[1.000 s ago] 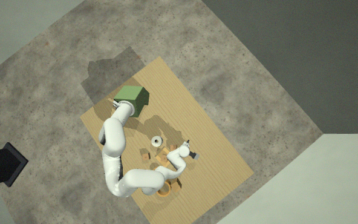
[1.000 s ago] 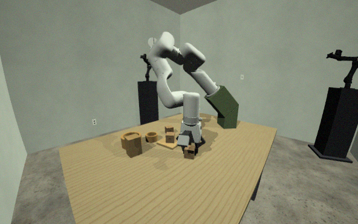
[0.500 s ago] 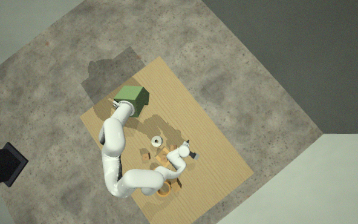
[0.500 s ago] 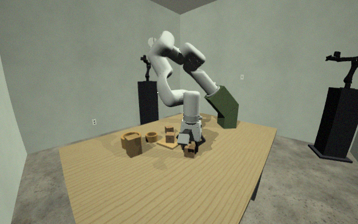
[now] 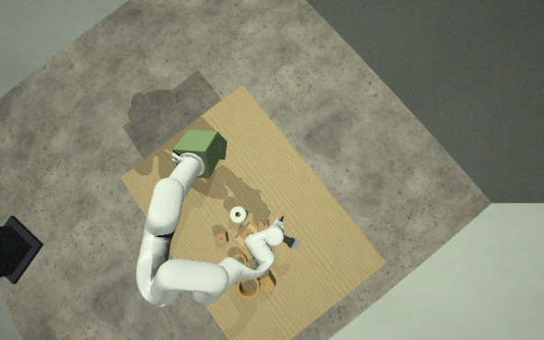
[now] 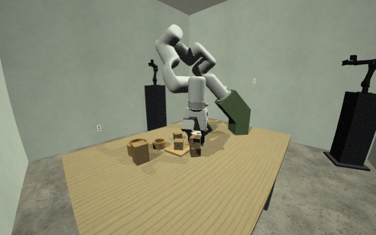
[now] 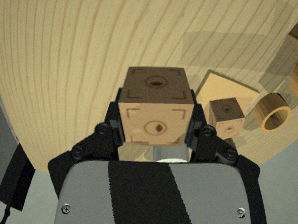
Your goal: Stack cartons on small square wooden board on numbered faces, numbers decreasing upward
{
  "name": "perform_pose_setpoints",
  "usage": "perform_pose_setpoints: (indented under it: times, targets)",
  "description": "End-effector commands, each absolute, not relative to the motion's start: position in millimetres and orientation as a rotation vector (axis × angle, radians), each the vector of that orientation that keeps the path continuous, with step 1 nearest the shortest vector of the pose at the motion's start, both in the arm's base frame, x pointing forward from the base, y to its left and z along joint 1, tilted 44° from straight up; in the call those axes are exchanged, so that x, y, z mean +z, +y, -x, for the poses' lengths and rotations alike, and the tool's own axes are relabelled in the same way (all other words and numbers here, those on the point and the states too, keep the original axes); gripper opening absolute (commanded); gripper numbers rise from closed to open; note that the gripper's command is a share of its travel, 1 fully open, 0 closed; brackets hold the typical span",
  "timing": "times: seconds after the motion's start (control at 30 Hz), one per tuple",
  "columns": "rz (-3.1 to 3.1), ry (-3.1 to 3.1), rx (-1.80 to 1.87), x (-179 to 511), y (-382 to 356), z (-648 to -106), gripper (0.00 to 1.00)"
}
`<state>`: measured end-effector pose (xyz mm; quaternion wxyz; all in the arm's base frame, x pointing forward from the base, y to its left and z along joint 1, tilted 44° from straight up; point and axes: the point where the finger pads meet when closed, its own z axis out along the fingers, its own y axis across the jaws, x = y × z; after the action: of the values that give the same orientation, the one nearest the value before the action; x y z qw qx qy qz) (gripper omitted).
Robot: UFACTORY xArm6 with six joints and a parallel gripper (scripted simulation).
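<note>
Claw (image 5: 280,223) (image 6: 197,141) (image 7: 155,100) fingers are gripping a carton (image 6: 195,140) (image 7: 157,122), one pad pressing each side, and we are seeing it over another carton (image 6: 195,152), which is standing on the surface (image 5: 312,207) (image 6: 159,190) (image 7: 50,75) just beside the board. We cannot tell whether those two are touching.

Beyond them, a third carton (image 6: 178,144) (image 7: 227,120) is sitting upright on the board (image 5: 241,239) (image 6: 181,153) (image 7: 215,81), perhaps serving as the column's base. Farther back, the fourth (image 5: 221,237) (image 6: 177,135) is waiting off the board.

So we are judging the column at one level at most, with three cartons still needing places. No numbers are showing on the faces we are seeing, so we cannot confirm the order or which cartons are already read. If the order is known, we are still facing the stacking, largest to smallest on numbered faces, then the release and the move clear.

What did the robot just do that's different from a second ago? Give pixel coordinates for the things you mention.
The gripper (image 5: 279,223) (image 6: 195,140) (image 7: 155,100) moved up, and the carton between its fingers (image 6: 195,140) went up with it. Nothing was let go. The carton on the board (image 6: 178,144) (image 7: 227,117), the board (image 5: 251,228) (image 6: 181,154) (image 7: 220,86) and the green box (image 5: 198,140) (image 6: 236,108) stayed put.
</note>
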<state>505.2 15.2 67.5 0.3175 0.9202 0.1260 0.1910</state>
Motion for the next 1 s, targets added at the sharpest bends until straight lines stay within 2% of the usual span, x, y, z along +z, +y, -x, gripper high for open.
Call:
perform_pose_setpoints:
  times: [0.0, 0.23, 0.33, 0.5, 0.97]
  targets:
    - [-2.427, 0.334, 0.506, 106, -31, -471, 0.0]
    - [-2.42, 0.335, 0.509, 126, -63, -445, 0.0]
    - [-2.417, 0.334, 0.51, 140, -99, -427, 0.0]
    - [-2.42, 0.335, 0.508, 117, -118, -439, 0.0]
    - [-2.421, 0.335, 0.507, 108, -125, -444, 0.0]
